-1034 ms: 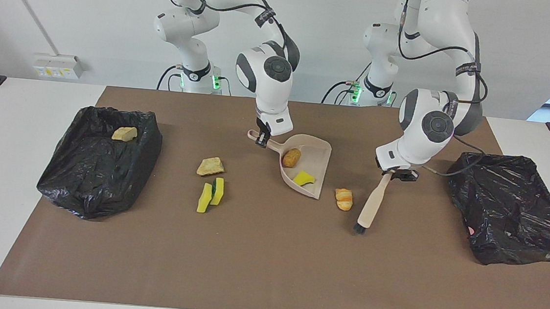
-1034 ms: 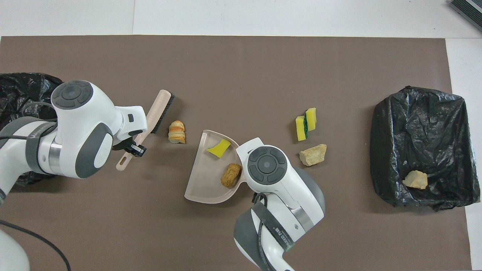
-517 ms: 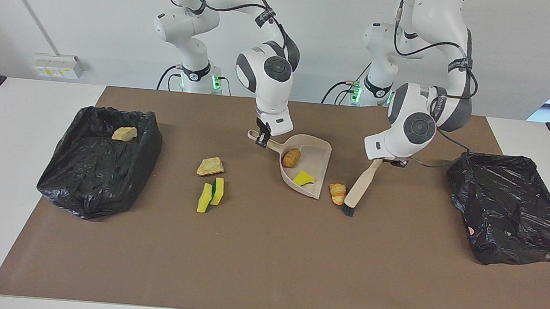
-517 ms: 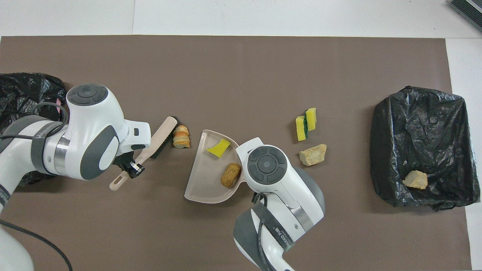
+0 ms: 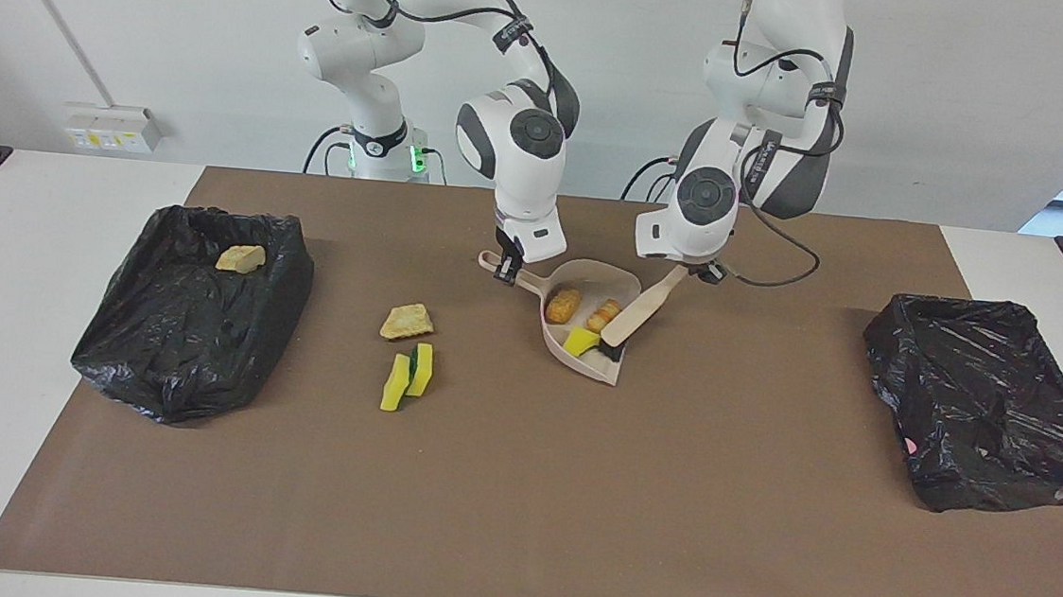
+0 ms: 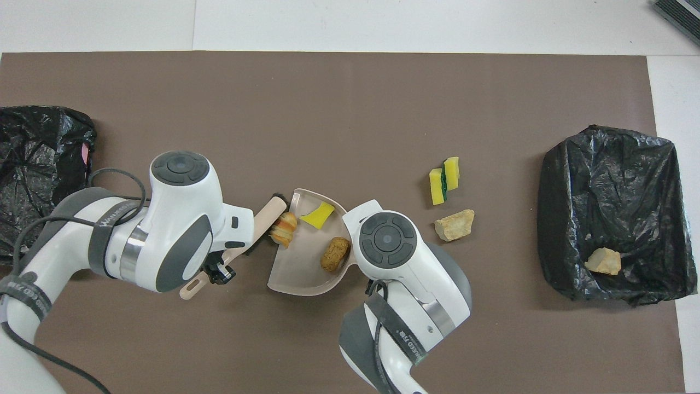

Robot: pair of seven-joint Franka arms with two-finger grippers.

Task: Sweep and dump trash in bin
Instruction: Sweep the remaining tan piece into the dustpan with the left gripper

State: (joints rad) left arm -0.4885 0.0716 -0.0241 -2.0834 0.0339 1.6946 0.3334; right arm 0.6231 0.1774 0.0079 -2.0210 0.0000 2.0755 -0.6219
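My right gripper is shut on the handle of the beige dustpan, which lies flat on the brown mat. In the pan lie three pieces of trash: an orange-brown chunk, a striped orange piece and a yellow piece. My left gripper is shut on the wooden brush, whose bristle end rests at the pan's mouth against the striped piece. A tan chunk and two yellow-green sponges lie on the mat between the pan and the bin.
The black-lined bin at the right arm's end holds one tan chunk. A second black-lined bin stands at the left arm's end. The brown mat covers most of the white table.
The left gripper has swung the brush toward the dustpan, pushing the striped orange piece off the mat into the pan. The right arm and the pan have stayed still.
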